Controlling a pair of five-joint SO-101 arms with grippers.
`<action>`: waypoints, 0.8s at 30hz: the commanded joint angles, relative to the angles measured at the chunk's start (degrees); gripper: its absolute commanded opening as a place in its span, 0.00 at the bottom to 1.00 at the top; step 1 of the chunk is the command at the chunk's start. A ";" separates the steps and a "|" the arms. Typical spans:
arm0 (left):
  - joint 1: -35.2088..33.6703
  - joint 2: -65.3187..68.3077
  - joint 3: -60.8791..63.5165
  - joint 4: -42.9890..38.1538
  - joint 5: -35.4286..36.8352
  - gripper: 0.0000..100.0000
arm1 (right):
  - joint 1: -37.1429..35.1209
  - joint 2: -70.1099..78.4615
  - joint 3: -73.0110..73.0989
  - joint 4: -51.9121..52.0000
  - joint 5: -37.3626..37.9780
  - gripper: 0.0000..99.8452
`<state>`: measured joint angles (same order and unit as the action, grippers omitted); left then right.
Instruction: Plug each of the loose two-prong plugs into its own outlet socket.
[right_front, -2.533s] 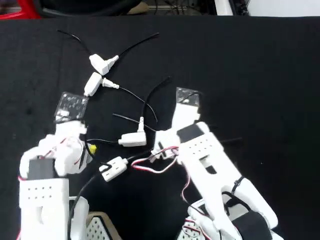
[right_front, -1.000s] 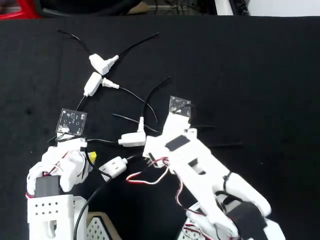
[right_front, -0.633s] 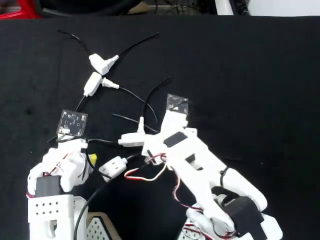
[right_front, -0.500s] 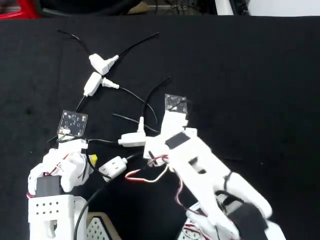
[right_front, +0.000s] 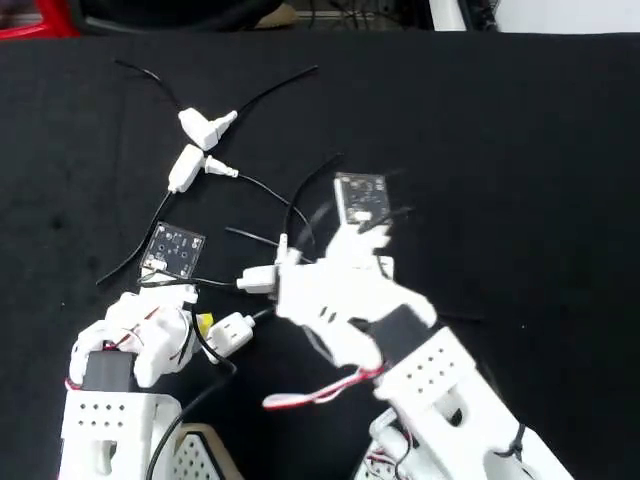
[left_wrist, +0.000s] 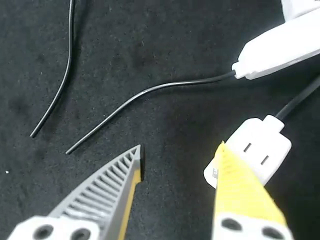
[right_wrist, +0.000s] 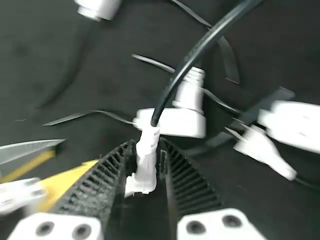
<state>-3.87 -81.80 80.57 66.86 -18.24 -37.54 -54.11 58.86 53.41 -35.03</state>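
The right pincer (right_wrist: 146, 145) is clenching a small white connector (right_wrist: 144, 167) between its black ribbed fingers (right_wrist: 192, 187). It is holding the connector upright, and a thick black cable (right_wrist: 200, 45) is rising out of the connector's top. Just beyond the fingertips, a white outlet socket with a plug (right_wrist: 170, 122) pushed into it is lying flat on the black tabletop (right_front: 520, 150), with the plug's round collar pointing away from the pincer. From above, the right arm (right_front: 350, 295) is hanging over the middle of the tabletop, its front end sitting over that filled socket.

The left pincer (left_wrist: 181, 147) is standing released and low over the tabletop, its grey finger (left_wrist: 112, 187) and yellow finger (left_wrist: 240, 187) spread well apart. Nothing is lying in the gap between them. The white outlet socket (left_wrist: 262, 147) is lying on the outer side of the yellow finger's tip with its two slots facing up, and whether it is touching the finger cannot be told. A thin black cable (left_wrist: 150, 92) is trailing from the filled socket across the tabletop ahead of the grey finger, ending loose.

Two more white two-prong plugs (right_front: 205, 127) (right_front: 187, 167) are lying close together toward the far left of the tabletop. Each is on its own black lead, one pushed into an outlet socket and the other with prongs bare, well apart from both pincers.
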 joint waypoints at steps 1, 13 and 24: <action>0.92 -1.05 -0.75 -1.14 0.88 0.23 | -4.92 -1.71 2.95 -14.15 0.00 0.01; 4.70 -22.07 -0.13 8.00 5.71 0.24 | -7.65 -1.98 10.59 -27.60 -0.09 0.01; 7.43 -22.95 -2.77 7.12 6.86 0.24 | -7.74 -1.71 12.62 -35.87 -1.85 0.01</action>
<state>2.90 -104.31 80.75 74.86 -12.97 -44.57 -54.64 70.73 19.21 -35.38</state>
